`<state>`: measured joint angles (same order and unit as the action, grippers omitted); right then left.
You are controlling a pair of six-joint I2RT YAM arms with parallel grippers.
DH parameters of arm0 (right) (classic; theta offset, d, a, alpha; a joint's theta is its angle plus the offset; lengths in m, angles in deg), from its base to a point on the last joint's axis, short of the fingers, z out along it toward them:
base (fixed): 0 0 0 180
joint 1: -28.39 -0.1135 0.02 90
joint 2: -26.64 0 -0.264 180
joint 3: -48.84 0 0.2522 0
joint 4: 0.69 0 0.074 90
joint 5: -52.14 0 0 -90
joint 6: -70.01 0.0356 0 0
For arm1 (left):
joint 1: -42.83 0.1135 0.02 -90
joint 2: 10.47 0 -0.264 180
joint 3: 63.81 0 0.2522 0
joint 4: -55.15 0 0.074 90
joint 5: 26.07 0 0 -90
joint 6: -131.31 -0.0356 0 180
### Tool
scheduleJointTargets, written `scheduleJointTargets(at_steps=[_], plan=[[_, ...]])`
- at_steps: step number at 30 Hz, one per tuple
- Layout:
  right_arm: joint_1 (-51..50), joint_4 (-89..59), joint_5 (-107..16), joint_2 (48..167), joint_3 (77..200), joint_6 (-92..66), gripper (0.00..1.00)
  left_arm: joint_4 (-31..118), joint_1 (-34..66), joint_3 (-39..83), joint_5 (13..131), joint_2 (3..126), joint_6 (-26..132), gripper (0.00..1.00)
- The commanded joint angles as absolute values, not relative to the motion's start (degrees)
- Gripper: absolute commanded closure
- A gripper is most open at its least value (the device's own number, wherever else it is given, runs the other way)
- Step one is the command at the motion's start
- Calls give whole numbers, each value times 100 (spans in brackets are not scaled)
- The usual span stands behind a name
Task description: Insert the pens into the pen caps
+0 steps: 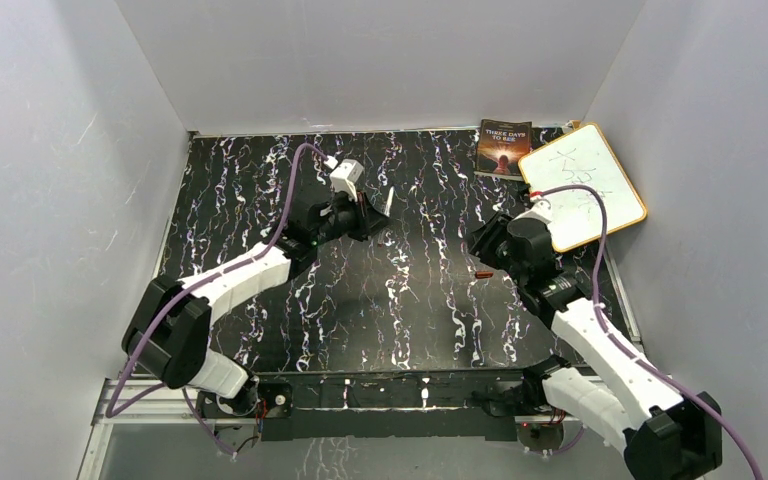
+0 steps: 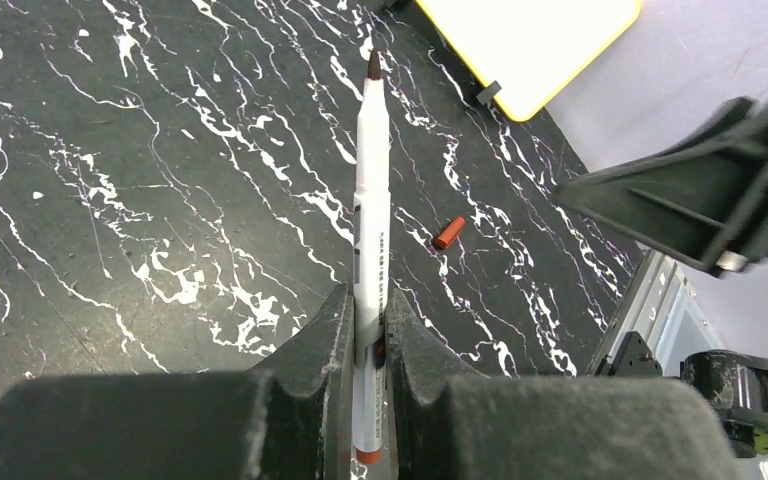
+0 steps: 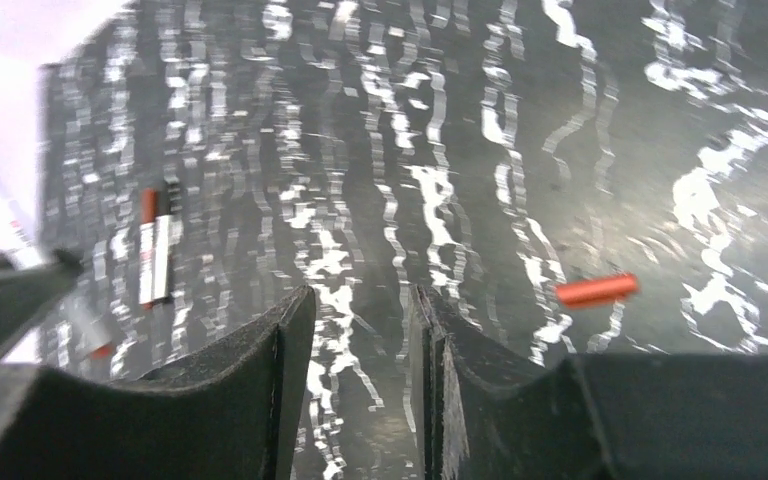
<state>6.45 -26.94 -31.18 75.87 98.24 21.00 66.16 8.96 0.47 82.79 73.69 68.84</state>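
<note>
— On the left of the table (image 1: 220, 190), what has the left gripper (image 2: 370, 310) got?
— It is clamped on a white pen (image 2: 372, 180), whose bare dark tip sticks out ahead.
— And the cap?
— One reddish cap (image 1: 483, 273) lies flat on the table further right, near the right gripper (image 3: 360, 300).
— Holding anything?
— No, its fingers (image 3: 280, 370) stand a narrow gap apart, nothing between. Its wrist view shows two more pens (image 3: 155, 255) lying side by side, blurred. A whiteboard (image 1: 582, 185) sits far right, beside a book (image 1: 503, 148)
</note>
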Motion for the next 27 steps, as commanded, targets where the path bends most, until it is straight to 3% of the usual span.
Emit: scheduleJointTargets(at_steps=[1,2,4,6,9,10,11,12,13,27], plan=[[809,-3529,-2255,8008,10024,2686,57,6390,862,4,8315,6821,6568,100],[929,-3572,-2377,8121,10057,2694,52,6381,875,-32,8288,6819,6538,100],[1174,-3545,-2815,8250,10041,2819,51,6363,930,-74,8283,6818,6522,100],[1569,-3561,-3213,8417,9982,3146,68,6351,991,-132,8283,6616,6522,100],[1652,-3660,-3064,8652,10108,2976,65,6318,1056,-225,8270,6481,6483,100],[1654,-3649,-3056,8747,10127,2915,68,6303,1072,-235,8258,6476,6470,100],[1652,-3817,-2673,8975,10169,2719,86,6318,1091,-257,8256,6476,6478,100],[1666,-3759,-2474,9064,10062,2703,96,6331,1098,-264,8264,6470,6483,100],[1688,-3721,-2470,9144,9986,2715,100,6324,1101,-282,8280,6469,6476,100],[1697,-2916,-2707,9672,9268,2794,100,6164,1162,-331,8266,6390,6417,100]])
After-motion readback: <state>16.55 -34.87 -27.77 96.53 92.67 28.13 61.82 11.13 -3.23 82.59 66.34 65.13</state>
